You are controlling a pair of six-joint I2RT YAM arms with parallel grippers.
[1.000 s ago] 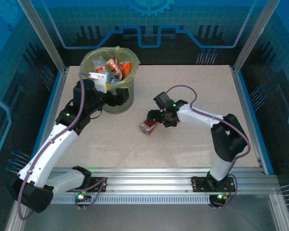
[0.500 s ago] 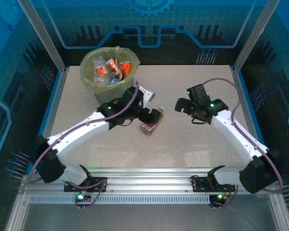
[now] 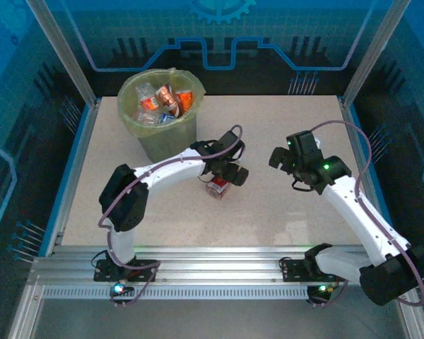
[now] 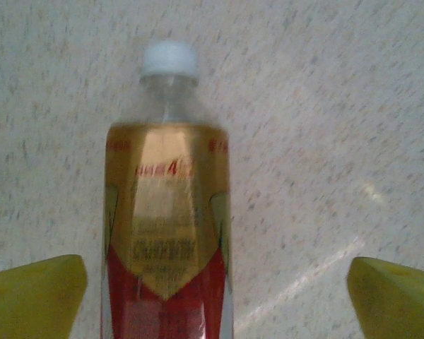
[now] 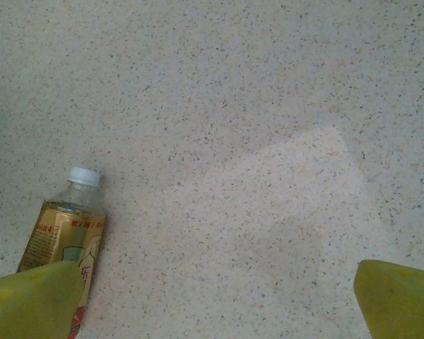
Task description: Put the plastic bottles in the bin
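**Item 1: L jaws.** Spread wide, nothing gripped. We log two yellow-green fingertips [image 4: 35, 296] at the bottom corners of the left wrist view, w/ the loose bottle [image 4: 166, 226] lying between them, nearer the tip on the picture's left. A strip of counter [image 4: 318, 141] shows on each side of it, so we see no contact.

**Item 2: loose bottle.** On its side, white cap [image 4: 169, 58] pointing away from the wrist. Clear neck, gold-and-red label (print too blurred to read). From the top view it sits approx. mid-counter [image 3: 216, 187], nearer us than the bin and to its right, partly under the left arm [image 3: 162, 169].

**Item 3: R jaws.** Also wide open and empty, fingertips [image 5: 399, 296] at the lower corners of the right wrist view. In the top view they hang over bare counter to the right of the loose bottle, well apart from it. In the right wrist view the same bottle [image 5: 60, 247] shows at lower left, one tip overlapping its lower end in the picture. The right arm [image 3: 353, 205] reaches in from the near right.

**Item 4: bin** [image 3: 171, 141]. Round, tapered, upright, lined w/ a yellow-green bag, far-left part of the counter. It holds a heap of binned bottles [image 3: 159, 102] w/ orange and red labels. We cannot count them.

**Item 5: counter.** Speckled beige.
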